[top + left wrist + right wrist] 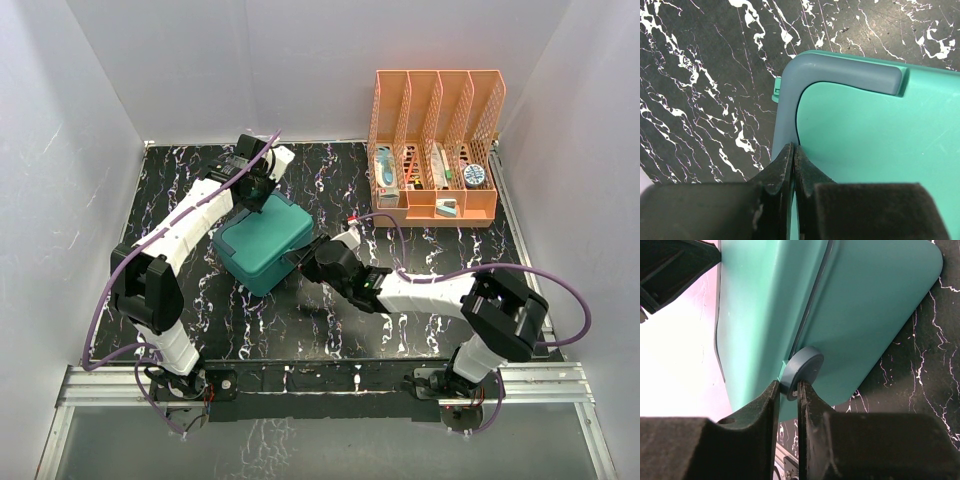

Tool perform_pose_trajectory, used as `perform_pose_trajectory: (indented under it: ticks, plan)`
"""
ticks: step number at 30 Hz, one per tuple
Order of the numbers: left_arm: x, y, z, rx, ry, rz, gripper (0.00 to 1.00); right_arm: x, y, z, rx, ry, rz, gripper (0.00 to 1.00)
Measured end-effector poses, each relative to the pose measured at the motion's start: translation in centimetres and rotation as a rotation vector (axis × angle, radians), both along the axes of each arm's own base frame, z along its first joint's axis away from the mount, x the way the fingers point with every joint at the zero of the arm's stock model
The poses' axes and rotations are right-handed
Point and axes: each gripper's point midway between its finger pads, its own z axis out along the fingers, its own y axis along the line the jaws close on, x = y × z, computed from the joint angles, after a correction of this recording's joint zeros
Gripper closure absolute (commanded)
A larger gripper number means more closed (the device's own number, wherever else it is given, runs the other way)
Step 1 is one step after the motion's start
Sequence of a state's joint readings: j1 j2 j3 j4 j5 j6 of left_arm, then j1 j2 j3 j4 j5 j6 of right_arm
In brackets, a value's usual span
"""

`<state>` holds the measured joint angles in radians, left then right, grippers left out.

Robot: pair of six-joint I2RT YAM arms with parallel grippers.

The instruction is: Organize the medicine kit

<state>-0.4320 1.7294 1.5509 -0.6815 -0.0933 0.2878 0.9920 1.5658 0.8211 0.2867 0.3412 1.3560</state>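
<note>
The teal medicine kit (pixel 265 245) lies closed on the black marbled table, left of centre. My left gripper (pixel 258 200) is shut with nothing between its fingers. Its tips (pixel 792 150) sit over the lid's edge, beside a grey-blue corner band (pixel 840 72) on the kit (pixel 870 135). My right gripper (pixel 302 262) reaches the kit's near right side. In the right wrist view its fingers (pixel 788 387) pinch the lower edge of the round grey-blue latch (pixel 804 366) on the kit's front wall (pixel 765 300).
An orange mesh file rack (pixel 435 110) stands at the back right, with small medicine packets and a tape roll in its slots. White walls enclose the table on three sides. The metal rail with both arm bases runs along the near edge.
</note>
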Motion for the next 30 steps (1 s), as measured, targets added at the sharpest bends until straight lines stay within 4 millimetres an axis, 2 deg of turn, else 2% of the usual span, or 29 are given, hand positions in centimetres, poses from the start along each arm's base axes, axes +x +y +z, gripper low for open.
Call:
perform_pose_trajectory:
  ticks: [4,17,29,30]
  plan:
    - [0.0,0.0,0.0,0.002,-0.001,0.0,1.0,-0.1,-0.2,0.0,-0.003,0.009,-0.003,1.0]
    - [0.2,0.0,-0.1,0.036,-0.007,0.009,1.0,-1.1,-1.6,0.5,-0.04,0.035,-0.003,1.0]
    - [0.1,0.0,-0.1,0.048,-0.008,0.011,1.0,-1.1,-1.7,0.5,-0.051,0.035,-0.001,1.0]
    - [0.1,0.0,-0.1,0.048,-0.008,0.011,1.0,-1.1,-1.7,0.6,-0.054,0.034,0.0,0.97]
